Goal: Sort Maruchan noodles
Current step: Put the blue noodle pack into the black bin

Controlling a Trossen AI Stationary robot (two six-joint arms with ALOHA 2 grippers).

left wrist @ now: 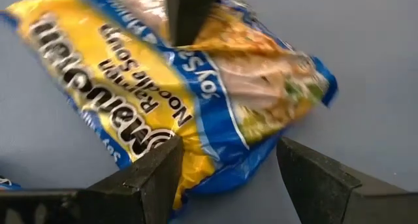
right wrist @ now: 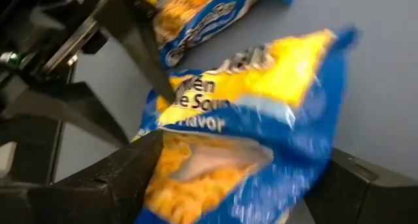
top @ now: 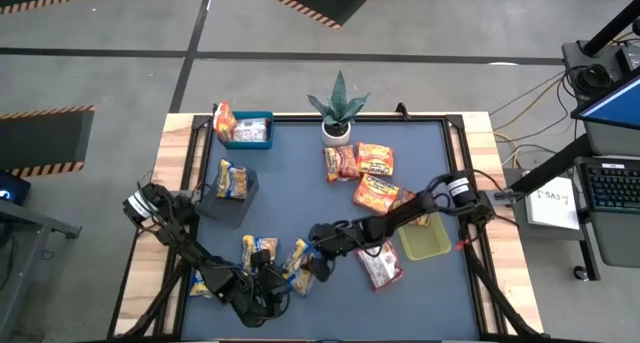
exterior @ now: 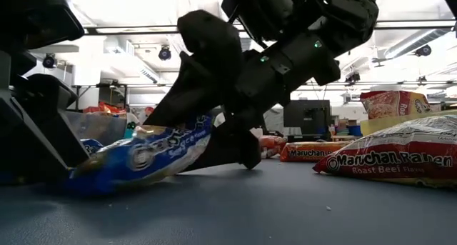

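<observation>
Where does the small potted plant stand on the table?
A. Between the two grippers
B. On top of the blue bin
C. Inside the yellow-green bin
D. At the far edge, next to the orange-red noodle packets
D: in the high view the potted plant stands at the table's far edge, just beside the orange-red packets.
</observation>
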